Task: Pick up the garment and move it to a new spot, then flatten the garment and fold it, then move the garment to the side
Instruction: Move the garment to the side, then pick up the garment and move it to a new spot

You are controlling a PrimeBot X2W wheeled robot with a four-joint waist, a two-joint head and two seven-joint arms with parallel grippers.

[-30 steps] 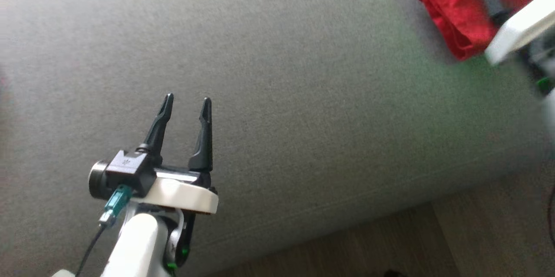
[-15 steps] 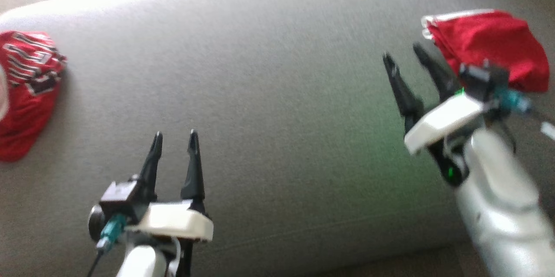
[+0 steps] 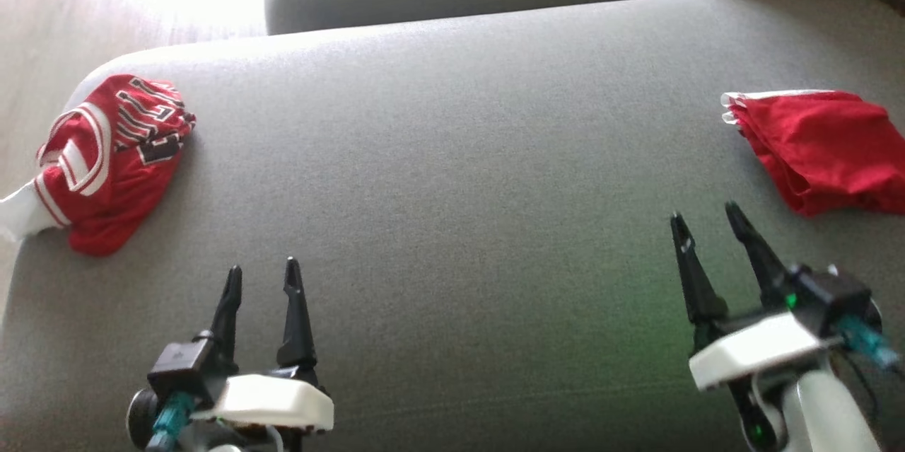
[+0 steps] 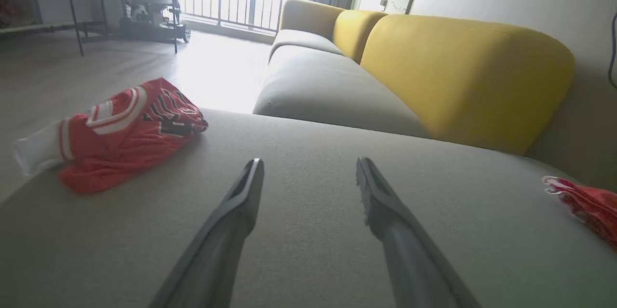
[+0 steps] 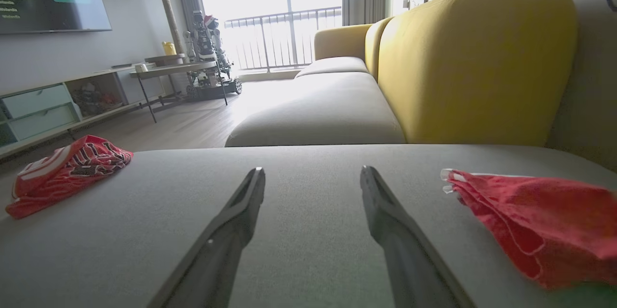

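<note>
Crumpled red-and-white jersey garment (image 3: 113, 155) lies at 10 o'clock on the grey fabric sofa seat (image 3: 452, 155), apparently not yet picked up, flattened or folded, while left hand (image 3: 262, 267) at 7 o'clock and right hand (image 3: 704, 213) at 5 o'clock hover released and empty.

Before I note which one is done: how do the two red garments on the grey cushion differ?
The lettered jersey lies bunched in a heap at the left end of the grey cushion; the plain garment lies folded flat at its right end. The lettered jersey shows lettering and white stripes; the plain garment only white trim at one edge. Both are red.
</note>
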